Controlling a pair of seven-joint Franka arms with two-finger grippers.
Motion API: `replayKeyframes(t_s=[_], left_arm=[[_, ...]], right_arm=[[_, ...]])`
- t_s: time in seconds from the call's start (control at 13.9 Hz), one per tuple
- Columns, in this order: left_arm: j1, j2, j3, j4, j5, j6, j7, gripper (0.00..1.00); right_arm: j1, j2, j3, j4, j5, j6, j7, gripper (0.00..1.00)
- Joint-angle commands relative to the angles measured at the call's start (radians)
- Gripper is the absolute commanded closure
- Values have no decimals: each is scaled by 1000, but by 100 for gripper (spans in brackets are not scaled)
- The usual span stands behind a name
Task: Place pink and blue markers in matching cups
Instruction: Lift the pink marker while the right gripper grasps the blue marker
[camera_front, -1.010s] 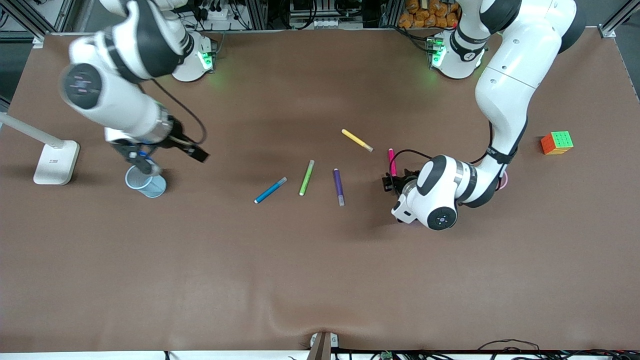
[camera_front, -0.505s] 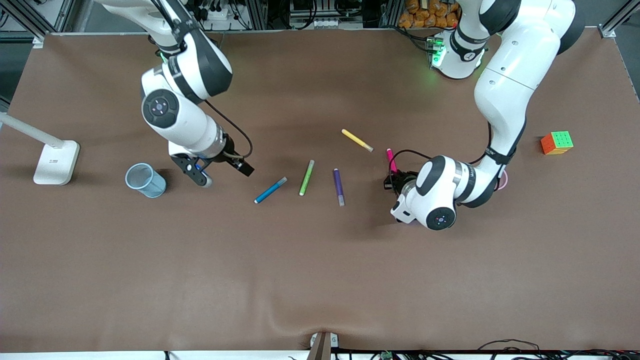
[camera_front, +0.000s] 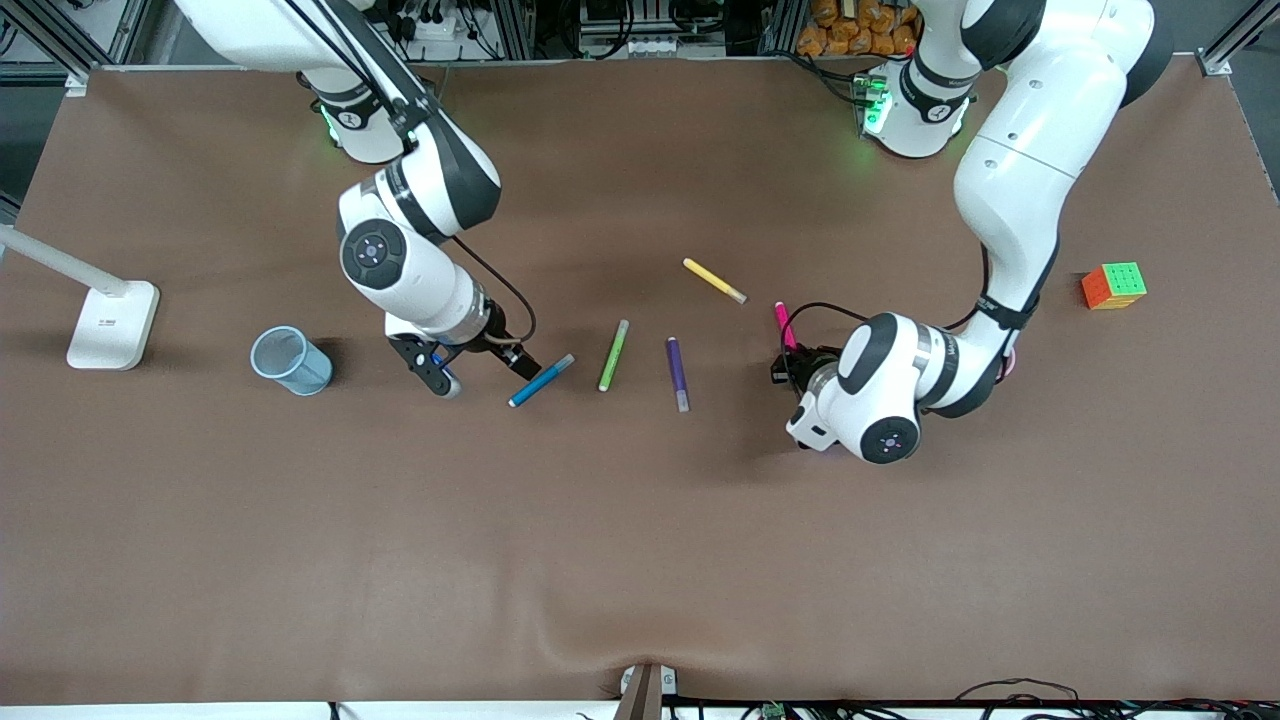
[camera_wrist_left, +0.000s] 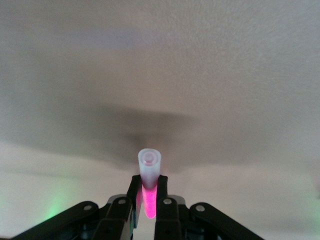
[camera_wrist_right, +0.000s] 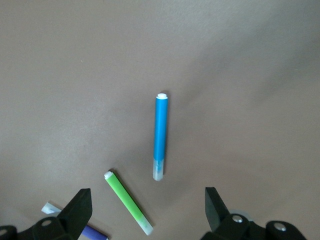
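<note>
The pink marker (camera_front: 783, 322) (camera_wrist_left: 149, 199) is clamped at one end between the fingers of my left gripper (camera_front: 786, 362) (camera_wrist_left: 148, 184), which is shut on it; its pale end (camera_wrist_left: 149, 164) sticks out past the fingertips. The blue marker (camera_front: 541, 381) (camera_wrist_right: 160, 131) lies on the table. Beside it, toward the right arm's end, my right gripper (camera_front: 440, 374) (camera_wrist_right: 146, 201) hangs low and open, holding nothing. The pale blue cup (camera_front: 290, 360) stands upright toward the right arm's end. The pink cup (camera_front: 1010, 353) shows only as a sliver past the left forearm.
A green marker (camera_front: 613, 355) (camera_wrist_right: 127, 202) and a purple marker (camera_front: 678, 373) (camera_wrist_right: 90, 231) lie between the blue and pink ones. A yellow marker (camera_front: 714, 280) lies nearer the bases. There is a colour cube (camera_front: 1113, 285) at the left arm's end and a white lamp base (camera_front: 112, 322) at the right arm's end.
My right arm swung from over the blue cup across to the blue marker, still open. My left gripper closed on the pink marker and barely moved.
</note>
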Motion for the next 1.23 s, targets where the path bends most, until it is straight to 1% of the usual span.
replayKeyframes(t_s=[0.0, 0.29, 0.51, 0.72, 0.94, 1.15], left_arm=[[4, -87, 2, -7, 8, -41, -15, 100], [44, -194, 13, -9, 12, -74, 2, 100], [46, -296, 13, -7, 80, -79, 5, 100], [62, -372, 14, -10, 84, -94, 7, 100], [104, -428, 14, -15, 91, -99, 16, 100], [110, -474, 14, -20, 138, -97, 28, 100]], right_arm=[[22, 34, 0, -10, -12, 64, 38, 0], [35, 72, 0, -47, -16, 162, 38, 0], [49, 112, 0, -56, -16, 224, 61, 0], [69, 146, 0, -55, -19, 271, 85, 0], [69, 177, 0, -58, -41, 273, 85, 5], [72, 201, 0, -55, -45, 275, 90, 21]])
